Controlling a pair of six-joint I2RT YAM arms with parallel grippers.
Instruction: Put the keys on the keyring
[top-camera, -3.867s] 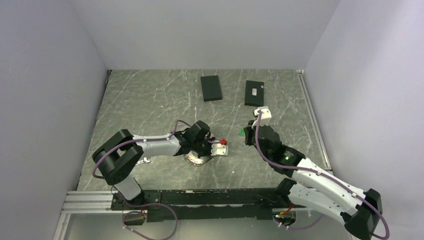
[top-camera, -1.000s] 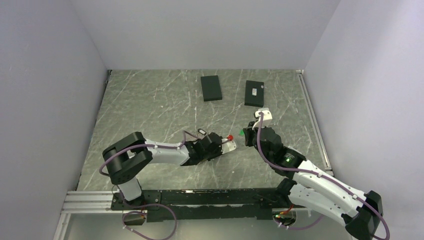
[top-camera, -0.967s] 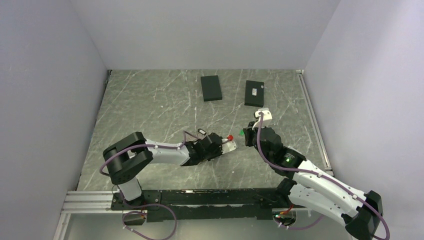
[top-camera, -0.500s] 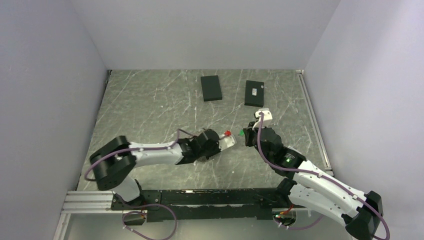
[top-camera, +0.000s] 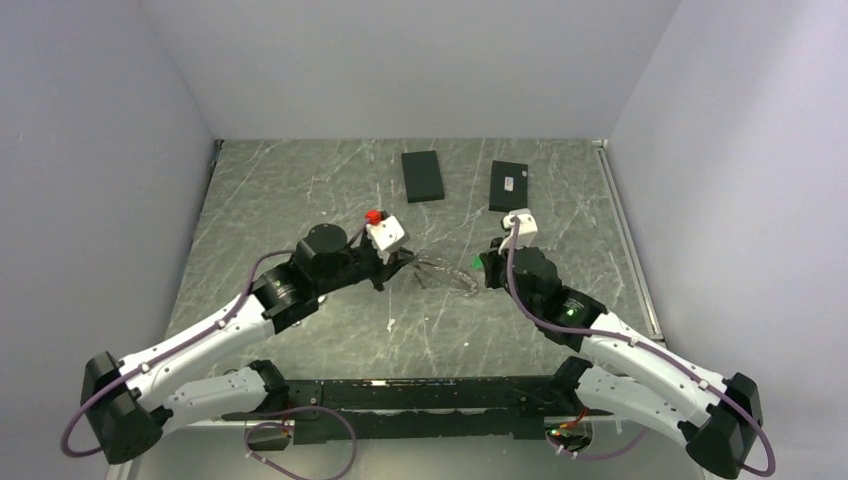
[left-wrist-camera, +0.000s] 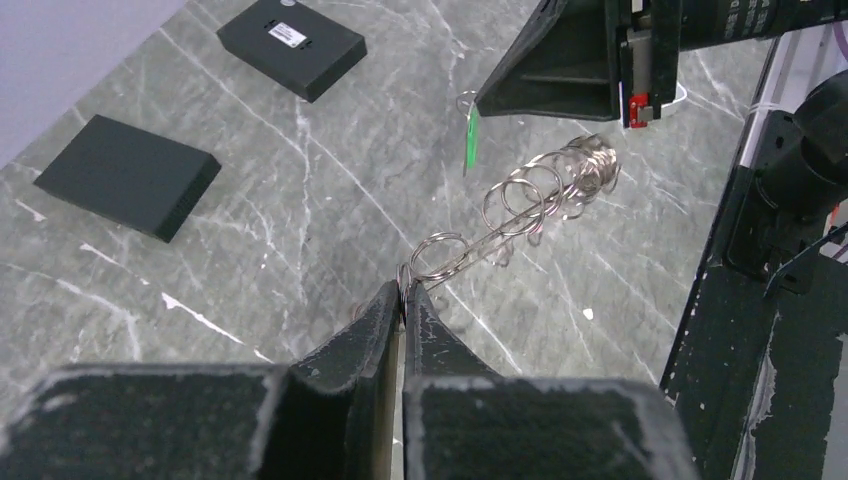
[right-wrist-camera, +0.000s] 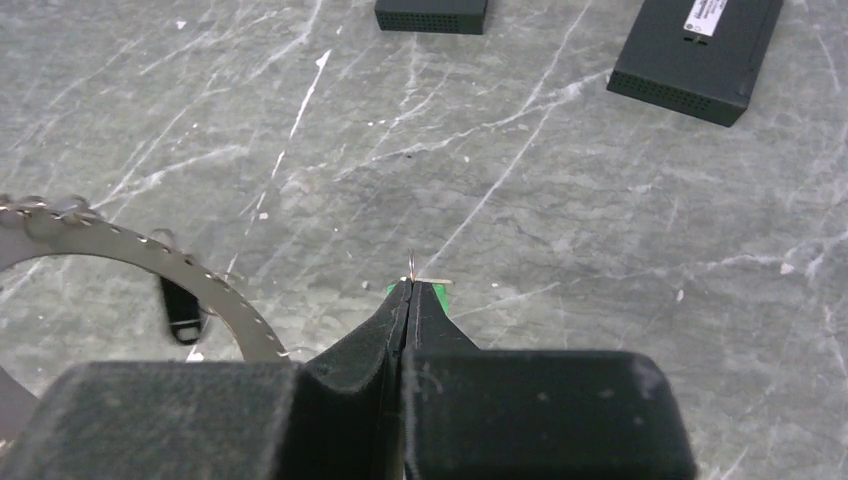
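- The left claw (left-wrist-camera: 403, 298) is what has changed. A second ago it lay low over the desk (top-camera: 300, 200) with its jaws already almost shut. Now they are pinched almost shut on the rim of the keyring (left-wrist-camera: 520, 195), and the whole arm has risen and swung round.
- The keyring lay flat under that arm, nearer the near edge, a few seconds back. It now hangs from the pinch over the middle of the desk, between the two claws, with its free side reaching toward the right one.
- It looks lifted clear, with a shadow beneath it, though from here I can't swear the low side isn't brushing the stone.
- The right claw (right-wrist-camera: 405, 292) has hardly budged. It is closed tight on the green-tagged key (left-wrist-camera: 469, 140), with the small wire loop poking past the tips and the tag dangling below.
- In the right wrist view the toothed rim curves in just beside that claw, still apart from it.
- To my eye the pick-up is done and both pieces are in hand, but nothing is threaded yet. Next the loop has to meet the ring, and so thin a pinch could let the ring swivel.
- The two black boxes (top-camera: 422, 175) sit near the far edge, untouched.
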